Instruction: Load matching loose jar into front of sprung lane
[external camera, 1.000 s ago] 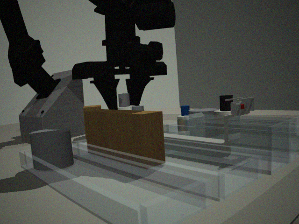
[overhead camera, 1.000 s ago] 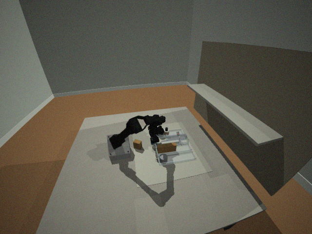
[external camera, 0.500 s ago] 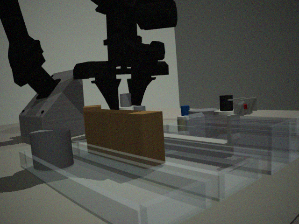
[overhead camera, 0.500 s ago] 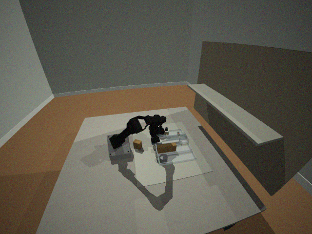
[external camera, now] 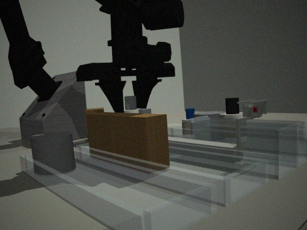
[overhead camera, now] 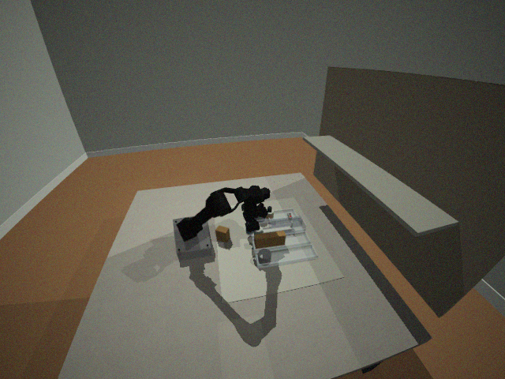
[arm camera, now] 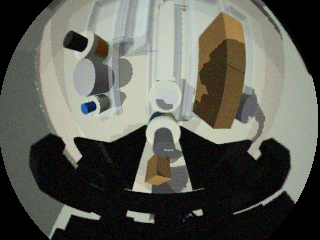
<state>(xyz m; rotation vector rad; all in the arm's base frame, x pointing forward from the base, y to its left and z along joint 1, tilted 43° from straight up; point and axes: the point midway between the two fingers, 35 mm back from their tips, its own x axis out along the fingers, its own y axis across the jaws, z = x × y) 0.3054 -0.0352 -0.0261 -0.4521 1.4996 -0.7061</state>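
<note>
My gripper [external camera: 131,110] [arm camera: 163,128] is shut on a jar with a grey cap [external camera: 130,101] [arm camera: 163,139] and a white shoulder, held upright or nearly so. The wooden block hides its lower part in the exterior view. Just ahead stands the lane jar [external camera: 144,110] [arm camera: 165,95], with a pale cap and white shoulder. Its cap shows lower than the held jar's cap. I cannot tell if the jars touch. The lane [arm camera: 166,35] runs away between clear walls. A bracket with a red mark [external camera: 254,109] [overhead camera: 289,215] stands farther along. The pusher plate and front stop are not clearly visible.
A long wooden block [overhead camera: 267,240] [external camera: 123,138] [arm camera: 233,55] stands beside the lane, with a grey cylinder [overhead camera: 263,256] [external camera: 53,154] beyond. Opposite are black-capped [external camera: 231,106] [arm camera: 76,41], blue-capped [external camera: 190,113] [arm camera: 88,107] and wide grey-topped [arm camera: 84,76] containers. A small wooden block [overhead camera: 222,234] [arm camera: 158,170] is near the base.
</note>
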